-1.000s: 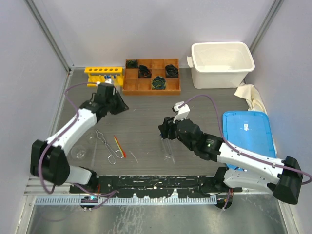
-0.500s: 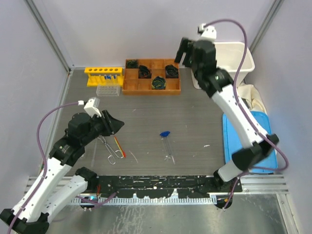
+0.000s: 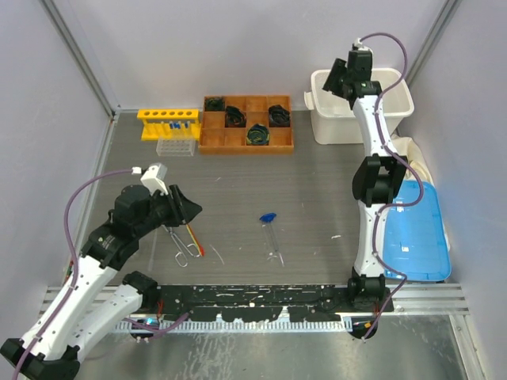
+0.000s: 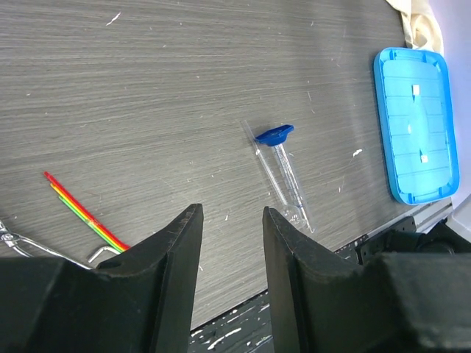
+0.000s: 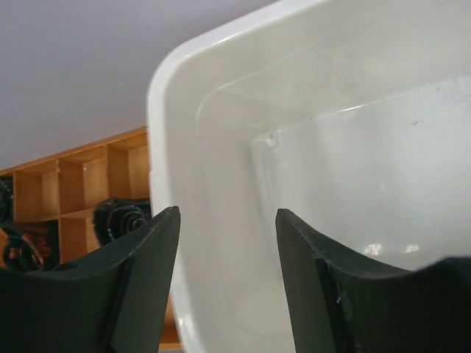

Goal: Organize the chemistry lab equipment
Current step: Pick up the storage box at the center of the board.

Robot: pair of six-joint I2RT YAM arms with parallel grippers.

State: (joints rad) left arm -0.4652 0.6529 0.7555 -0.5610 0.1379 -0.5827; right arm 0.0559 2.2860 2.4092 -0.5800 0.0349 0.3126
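Left gripper [image 4: 232, 213]: jaws apart, empty, above worktop [image 4: 184, 88]. Blue-bulb dropper [image 4: 283, 173] flat on worktop to its right, apart. Thin red-orange stick [image 4: 82, 212] and metal tongs [image 3: 181, 244] close beside gripper. Right gripper [image 5: 227, 213]: jaws apart, empty, raised over white bin [image 5: 173, 95] rim. Yellow six-hole tube rack [image 3: 168, 119] at far edge, beside wooden tray [image 3: 238, 142].

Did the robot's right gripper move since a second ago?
Yes. The right gripper swung from beside the dropper on the table, away to the back, over the white tub.

Left gripper [image 4: 229, 220] raised, jaws apart, right arm [image 3: 372, 180] stretched upright, right gripper [image 5: 228, 220] likewise parted
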